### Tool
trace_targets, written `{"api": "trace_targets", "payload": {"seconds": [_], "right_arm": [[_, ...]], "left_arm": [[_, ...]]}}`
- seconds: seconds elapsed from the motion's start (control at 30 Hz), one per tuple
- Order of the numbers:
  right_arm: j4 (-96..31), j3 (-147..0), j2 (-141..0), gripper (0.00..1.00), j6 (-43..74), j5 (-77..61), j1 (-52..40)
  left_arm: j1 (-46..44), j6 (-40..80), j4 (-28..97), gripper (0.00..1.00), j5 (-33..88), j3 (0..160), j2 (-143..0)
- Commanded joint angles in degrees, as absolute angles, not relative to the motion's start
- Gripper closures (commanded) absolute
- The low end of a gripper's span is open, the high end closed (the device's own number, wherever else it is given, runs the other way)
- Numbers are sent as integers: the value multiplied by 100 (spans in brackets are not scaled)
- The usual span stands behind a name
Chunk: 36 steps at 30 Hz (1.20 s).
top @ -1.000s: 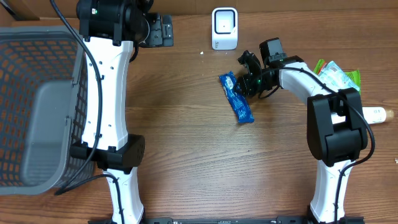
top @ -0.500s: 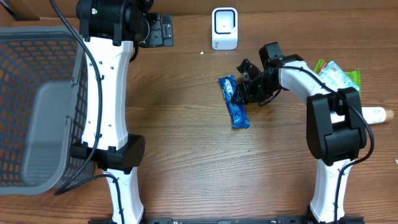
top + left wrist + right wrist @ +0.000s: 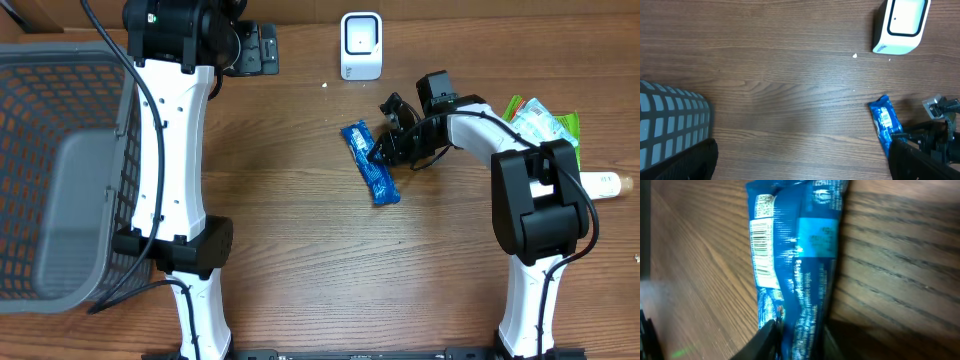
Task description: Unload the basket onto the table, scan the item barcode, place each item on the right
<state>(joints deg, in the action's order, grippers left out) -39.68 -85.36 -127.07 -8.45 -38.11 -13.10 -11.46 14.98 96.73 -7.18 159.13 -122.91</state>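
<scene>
A blue snack packet (image 3: 369, 163) lies flat on the wooden table, its white barcode (image 3: 761, 255) facing up along one side. My right gripper (image 3: 382, 154) is at the packet's right edge. In the right wrist view the packet (image 3: 800, 265) runs between its jaws (image 3: 800, 345), with one dark finger (image 3: 762, 342) pressed on its left side and the other against its right edge. The white scanner (image 3: 361, 45) stands at the back, upright. My left gripper (image 3: 252, 48) hangs open high at the back left, with only bare wood between its fingers (image 3: 695, 160). It also sees the packet (image 3: 885, 122) and the scanner (image 3: 901, 25).
A grey mesh basket (image 3: 60, 160) fills the left side. Green and white packets (image 3: 540, 120) and a white bottle (image 3: 605, 184) lie at the right edge behind my right arm. A small white crumb (image 3: 326, 85) sits left of the scanner.
The right gripper has moved a little toward the front and is closing on the packet. The packet has slid and turned slightly left. The left arm has not moved.
</scene>
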Motion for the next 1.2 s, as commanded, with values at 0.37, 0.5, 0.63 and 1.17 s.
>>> {"api": "trace_targets", "payload": {"seconds": [0.37,0.5,0.63,1.17], "right_arm": [[-4947,-8833,-13194,96,-591,-2969,-1225],[-5472,-9356,-12899,96,-596,-2965,-1129],[-5612,-9655,-12328,96,-591,-2963,-1122],[-5476,-9695,-10613,96,-421,-2399,-1352]], "left_arm": [[-1090,1498,9679,0,-790,15952,-12331],[-1090,1498,9679,0,-790,15952,-12331],[-1090,1498,9679,0,-788,15952,-12331],[-1090,1498,9679,0,-790,15952,-12331]]}}
